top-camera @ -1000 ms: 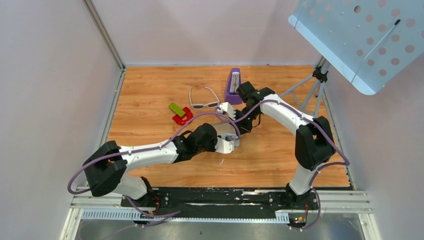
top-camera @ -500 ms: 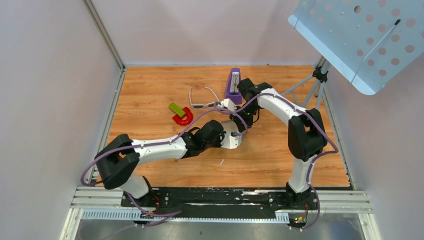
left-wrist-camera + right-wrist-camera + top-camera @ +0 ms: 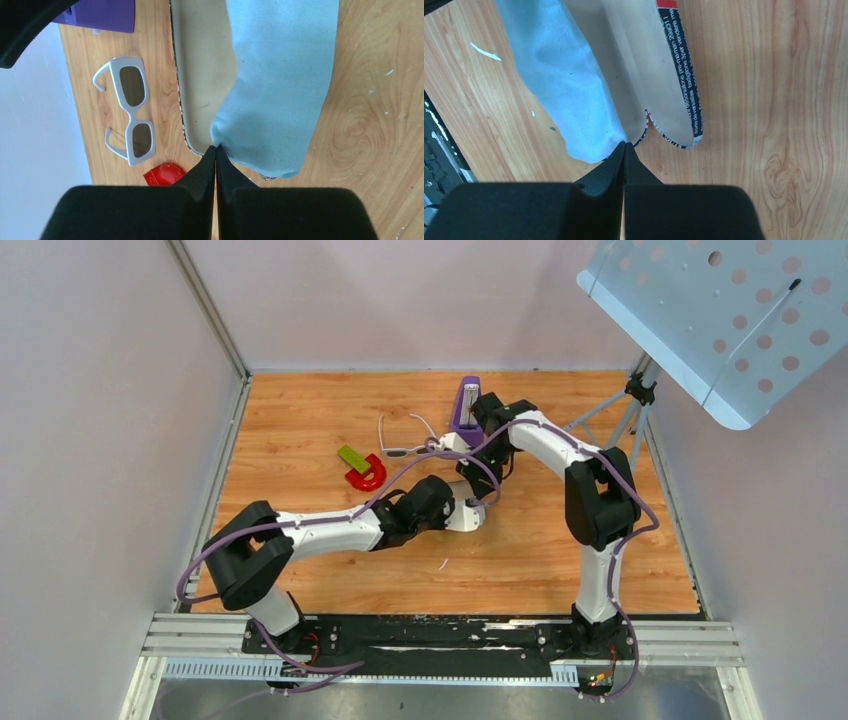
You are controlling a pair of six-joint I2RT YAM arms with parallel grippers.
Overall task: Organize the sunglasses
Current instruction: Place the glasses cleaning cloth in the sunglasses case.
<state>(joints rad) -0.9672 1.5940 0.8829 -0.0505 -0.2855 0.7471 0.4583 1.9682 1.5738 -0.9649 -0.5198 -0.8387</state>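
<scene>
Both arms are sliding further toward 12 o'clock than a second ago. Left tool (image 3: 215, 150) and right tool (image 3: 625, 145) are each clamping a blue cloth (image 3: 280, 75) corner over the open case (image 3: 197, 75). Sunglasses (image 3: 131, 107) are sitting unfolded on the surface (image 3: 370, 100) at 10 o'clock from the tools, so the packing isn't happening yet.

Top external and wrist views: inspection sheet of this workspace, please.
Surface: wooden table, few white flecks.
Job's things: sunglasses lie arms unfolded beside the open case, untouched.
Clutter: light blue cloth draped into the case; purple metronome; red magnet; green block.
Hands: left hand shut on the cloth's corner; right hand shut at the cloth and case rim.
Cables: purple cables run along both arms.
Surroundings: music stand at right; plain walls.
</scene>
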